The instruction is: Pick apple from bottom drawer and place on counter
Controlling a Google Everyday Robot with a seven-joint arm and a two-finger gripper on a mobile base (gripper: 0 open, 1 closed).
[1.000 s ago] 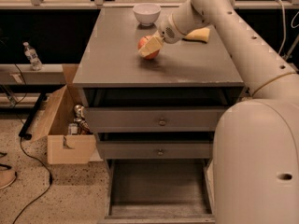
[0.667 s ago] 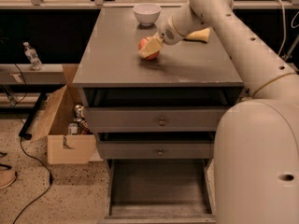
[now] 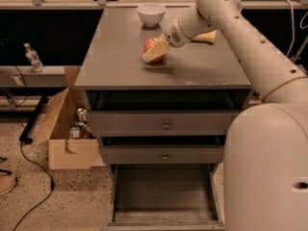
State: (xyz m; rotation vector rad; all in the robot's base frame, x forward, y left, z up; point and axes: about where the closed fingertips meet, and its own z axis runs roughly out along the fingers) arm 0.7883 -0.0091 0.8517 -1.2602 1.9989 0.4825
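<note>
The red apple (image 3: pixel 149 44) is at the middle of the grey counter (image 3: pixel 115 61), just in front of the white bowl. My gripper (image 3: pixel 155 52) reaches in from the right and is open at the apple, with one cream finger (image 3: pixel 157 54) across its front. The apple is on the counter surface, and a small shadow lies under it. The bottom drawer (image 3: pixel 163 191) stands pulled open below, and its grey floor is bare.
A white bowl (image 3: pixel 151 12) stands at the back of the counter. A yellow sponge (image 3: pixel 207 36) lies behind my arm. The two upper drawers (image 3: pixel 166 124) are slightly open. A cardboard box (image 3: pixel 67 134) with items sits on the floor to the left, and a bottle (image 3: pixel 32 57) stands further left.
</note>
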